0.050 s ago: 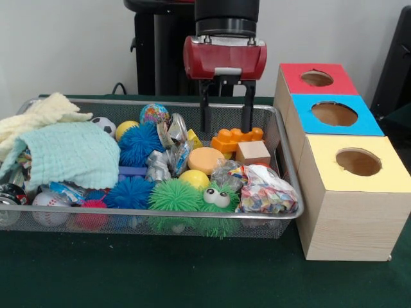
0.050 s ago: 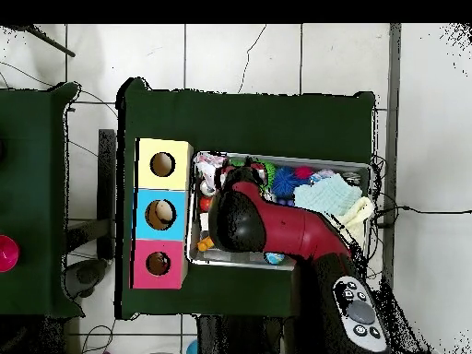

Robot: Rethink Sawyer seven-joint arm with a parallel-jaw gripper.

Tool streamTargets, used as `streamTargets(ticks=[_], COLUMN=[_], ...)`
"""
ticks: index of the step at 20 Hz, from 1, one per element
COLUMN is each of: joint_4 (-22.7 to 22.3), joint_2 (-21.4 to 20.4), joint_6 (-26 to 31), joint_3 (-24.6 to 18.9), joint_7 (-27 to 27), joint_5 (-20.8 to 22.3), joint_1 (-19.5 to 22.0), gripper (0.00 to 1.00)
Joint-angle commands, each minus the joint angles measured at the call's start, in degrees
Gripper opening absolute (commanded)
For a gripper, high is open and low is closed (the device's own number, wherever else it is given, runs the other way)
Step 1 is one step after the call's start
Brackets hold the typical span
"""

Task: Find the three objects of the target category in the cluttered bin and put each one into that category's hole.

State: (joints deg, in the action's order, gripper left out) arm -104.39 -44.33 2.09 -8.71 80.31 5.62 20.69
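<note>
My gripper hangs open over the right front part of the wire mesh bin, its fingers above and in front of an orange toy brick; nothing is between them. Beside the brick lie a wooden cube and an orange disc. To the right of the bin stands a wooden box with a red-topped hole, a blue-topped hole and a yellow-topped hole. In the overhead view the red arm covers the gripper and much of the bin.
The bin also holds a blue fuzzy ball, green fuzzy balls, a yellow ball, crinkled wrappers, small sports balls and folded cloths at the left. Something pale shows inside the blue hole.
</note>
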Motion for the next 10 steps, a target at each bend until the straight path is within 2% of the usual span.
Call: streamTargets(ticks=[1,5,10], joint_4=[3.0,5.0,7.9], joint_2=[3.6,5.4,7.3], joint_6=[-2.5,-2.7,-2.4], joint_3=[3.2,3.9,7.4], joint_7=[11.8,11.7,12.8], joint_5=[-1.7,-2.8,-5.8], joint_1=[-2.1,-3.7,-7.5], gripper=[1.00,1.00,1.00])
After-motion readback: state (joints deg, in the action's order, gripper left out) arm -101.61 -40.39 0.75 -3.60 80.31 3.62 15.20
